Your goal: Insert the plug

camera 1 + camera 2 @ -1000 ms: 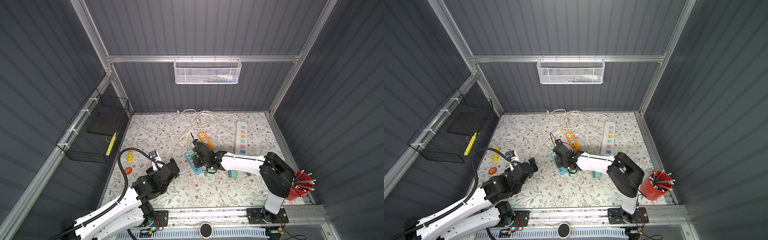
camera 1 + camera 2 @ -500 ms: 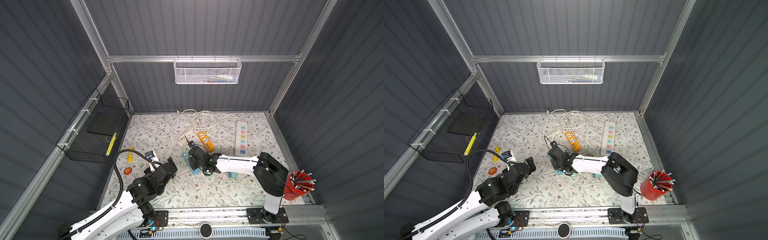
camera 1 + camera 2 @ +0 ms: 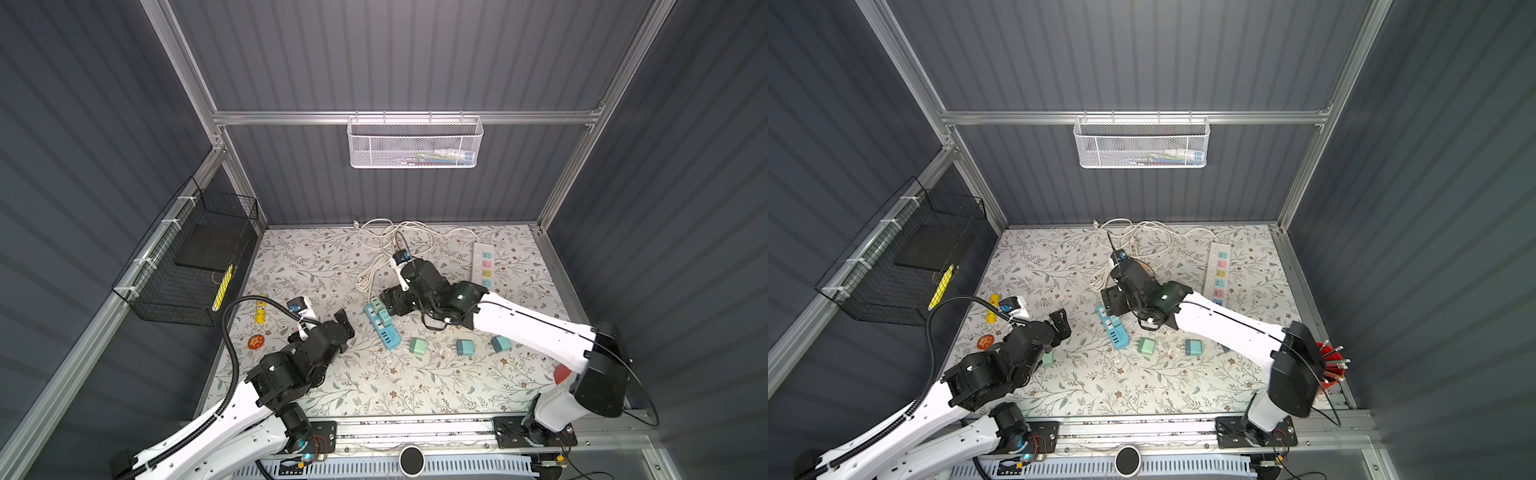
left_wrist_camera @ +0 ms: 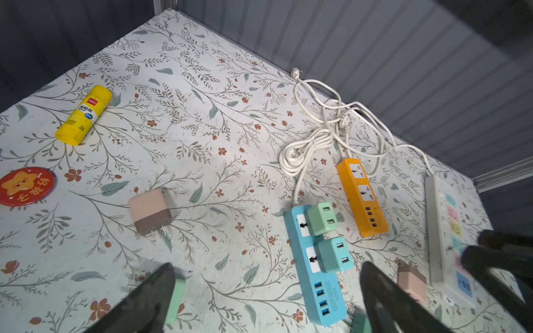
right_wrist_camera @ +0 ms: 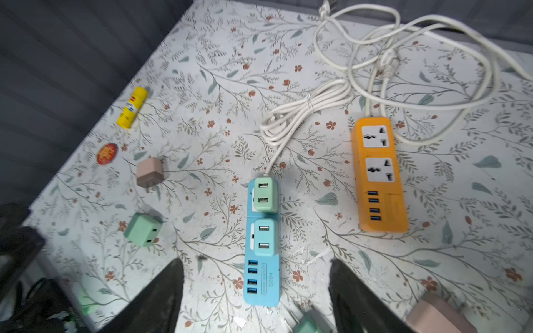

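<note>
top views: right gripper (image 3: 395,301) hangs over the cord end of the long blue plastic power strip (image 3: 386,334), jaws apart, nothing in them that i can make out. left gripper (image 3: 347,330) sits beside the strip, apart from it, jaws spread wide and empty. both top views show the same.

left wrist view: jaws wide, nothing between the fingers (image 4: 144,299). the blue strip lies ahead of the gap, nearer one finger. teal plastic cube plug (image 4: 334,255) sits in the socket closer to the jaws. light green plastic cube plug (image 4: 320,219) sits in the socket beyond it. a pink-and-brown plastic cube plug (image 4: 150,212) lies loose, well ahead of the other finger, prongs showing.

right wrist view: jaws wide, gripping nothing. the blue strip runs down the middle of the gap. the teal plug is just ahead of the fingertips, the green one past it. both look seated, but i can't confirm they're fully home. orange plastic power strip (image 5: 380,178) sits off to one side of the jaws, both sockets bare.

handling, my read: these plugs are light, stiff and smooth-sided, so they could slip or twist. pinch the two flat opposite sides at mid-body, staying off the usb face and the thin prongs. the strip looks light too and will likely slide under a push.
</note>
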